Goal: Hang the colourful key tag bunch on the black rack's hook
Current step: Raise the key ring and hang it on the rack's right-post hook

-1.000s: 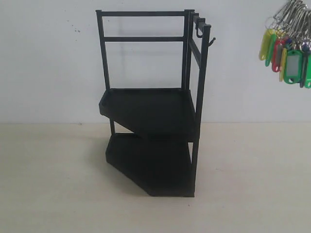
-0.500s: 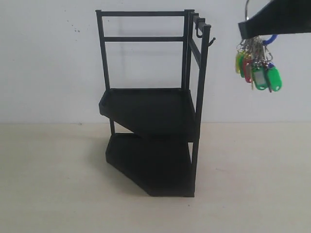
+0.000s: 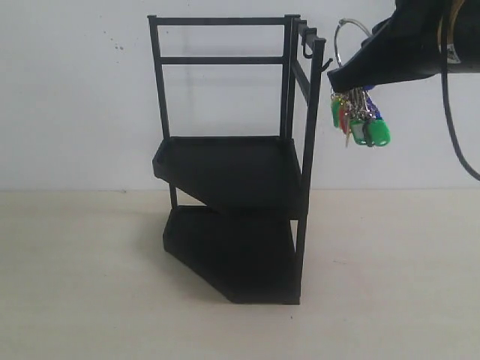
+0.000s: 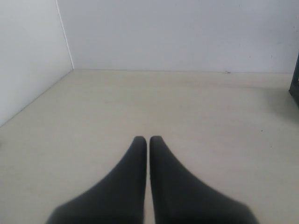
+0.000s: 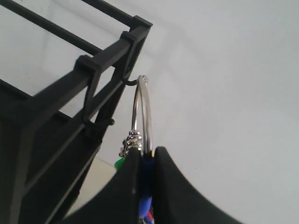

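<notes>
Right gripper (image 5: 144,161): closed on the key bunch (image 3: 360,120); its ring (image 5: 142,112) is held beside the hook (image 3: 325,65)
Left gripper (image 4: 148,140): closed; nothing is held
Rack (image 3: 232,172): placed upright on the table (image 3: 90,285)

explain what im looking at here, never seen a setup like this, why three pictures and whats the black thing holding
These are three camera views of one moment with a two-armed robot. The wide picture comes from a camera off the arms. It shows a black rack, a two-tier shelf, standing on a pale table. From the right, the right gripper comes in holding the colourful key tag bunch, whose large metal ring is close to the hook near the rack's top.

The other two pictures come from cameras on the wrists. The right wrist one looks along its dark fingers, which pinch the bunch, with the ring reaching up to the hook. The left wrist one shows the left gripper, closed and empty, over bare table.
</notes>
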`<state>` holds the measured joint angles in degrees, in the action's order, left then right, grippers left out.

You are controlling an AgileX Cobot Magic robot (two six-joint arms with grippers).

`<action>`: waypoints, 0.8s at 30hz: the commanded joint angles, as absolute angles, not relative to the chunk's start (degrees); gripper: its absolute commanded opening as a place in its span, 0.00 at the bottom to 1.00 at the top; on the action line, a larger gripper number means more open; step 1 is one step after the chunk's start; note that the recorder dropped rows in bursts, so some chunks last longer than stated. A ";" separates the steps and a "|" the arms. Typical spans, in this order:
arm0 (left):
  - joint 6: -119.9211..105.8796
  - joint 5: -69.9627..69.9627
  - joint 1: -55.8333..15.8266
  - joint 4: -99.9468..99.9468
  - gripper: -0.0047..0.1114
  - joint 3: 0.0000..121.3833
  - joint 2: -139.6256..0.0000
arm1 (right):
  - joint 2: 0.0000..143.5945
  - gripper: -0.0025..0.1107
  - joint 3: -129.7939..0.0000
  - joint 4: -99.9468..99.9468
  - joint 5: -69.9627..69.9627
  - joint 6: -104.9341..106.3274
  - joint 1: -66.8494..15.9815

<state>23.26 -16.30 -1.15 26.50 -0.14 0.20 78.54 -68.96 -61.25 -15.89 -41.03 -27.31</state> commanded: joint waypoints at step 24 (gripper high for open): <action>23.57 -16.29 -1.22 26.51 0.08 0.00 0.00 | 81.19 0.02 -64.46 -61.97 -9.21 -43.00 -26.84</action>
